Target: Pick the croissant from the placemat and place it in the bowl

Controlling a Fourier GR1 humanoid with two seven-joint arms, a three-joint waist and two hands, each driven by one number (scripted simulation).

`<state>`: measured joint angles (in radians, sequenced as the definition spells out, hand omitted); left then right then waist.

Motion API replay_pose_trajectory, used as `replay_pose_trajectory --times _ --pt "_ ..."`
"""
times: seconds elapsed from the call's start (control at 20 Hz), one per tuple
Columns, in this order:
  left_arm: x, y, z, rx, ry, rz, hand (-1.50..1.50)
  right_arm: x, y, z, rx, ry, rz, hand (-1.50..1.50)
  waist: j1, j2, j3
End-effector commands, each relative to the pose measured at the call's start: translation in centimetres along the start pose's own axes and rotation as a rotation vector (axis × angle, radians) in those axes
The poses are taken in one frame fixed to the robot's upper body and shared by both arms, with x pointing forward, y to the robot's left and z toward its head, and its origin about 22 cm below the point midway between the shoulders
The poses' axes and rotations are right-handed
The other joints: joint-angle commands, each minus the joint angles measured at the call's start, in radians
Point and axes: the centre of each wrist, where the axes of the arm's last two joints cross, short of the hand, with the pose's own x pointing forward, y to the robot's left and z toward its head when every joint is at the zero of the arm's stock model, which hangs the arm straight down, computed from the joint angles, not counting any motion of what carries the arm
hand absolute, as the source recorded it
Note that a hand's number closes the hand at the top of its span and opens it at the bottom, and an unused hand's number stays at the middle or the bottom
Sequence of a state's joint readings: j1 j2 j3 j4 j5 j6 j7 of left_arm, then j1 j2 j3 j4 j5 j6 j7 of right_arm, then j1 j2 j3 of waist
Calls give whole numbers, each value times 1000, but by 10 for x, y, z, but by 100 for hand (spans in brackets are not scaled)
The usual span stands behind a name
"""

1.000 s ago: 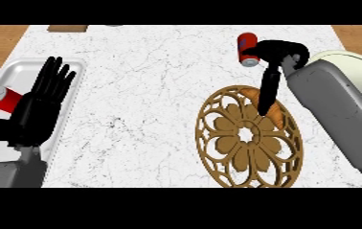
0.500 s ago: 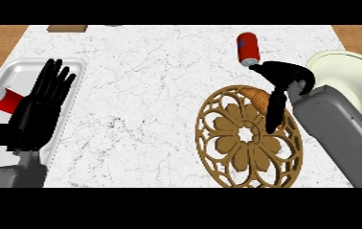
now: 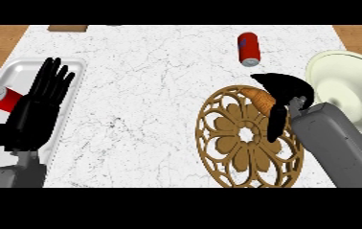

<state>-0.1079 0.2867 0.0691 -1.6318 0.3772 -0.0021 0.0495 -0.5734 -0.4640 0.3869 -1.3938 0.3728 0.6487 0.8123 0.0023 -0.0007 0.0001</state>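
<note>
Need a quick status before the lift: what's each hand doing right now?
Left hand: open, holding nothing, at the view's left.
Right hand: curled round the croissant on the placemat.

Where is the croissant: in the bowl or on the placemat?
On the placemat: the croissant lies at its upper edge, by the right hand; the bowl is apart.

croissant (image 3: pixel 260 99) on placemat (image 3: pixel 246 145) far edge; bowl (image 3: pixel 341 79) right; can (image 3: pixel 248 49) behind; tray (image 3: pixel 27 74) far left
</note>
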Motion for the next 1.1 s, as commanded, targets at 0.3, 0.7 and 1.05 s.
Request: replay_pose_trajectory --times 0.3,0.7,1.05 --pt "-10 -5 -10 -2 8 6 0 -9 23 -40 39 52 47 -150 3 2 0" --pt "1 -5 0 2 -2 13 0 -17 23 -37 94 48 109 150 1 0 0" --pt "0 12 -11 -7 -13 4 0 3 31 -50 47 -30 245 150 4 2 0"
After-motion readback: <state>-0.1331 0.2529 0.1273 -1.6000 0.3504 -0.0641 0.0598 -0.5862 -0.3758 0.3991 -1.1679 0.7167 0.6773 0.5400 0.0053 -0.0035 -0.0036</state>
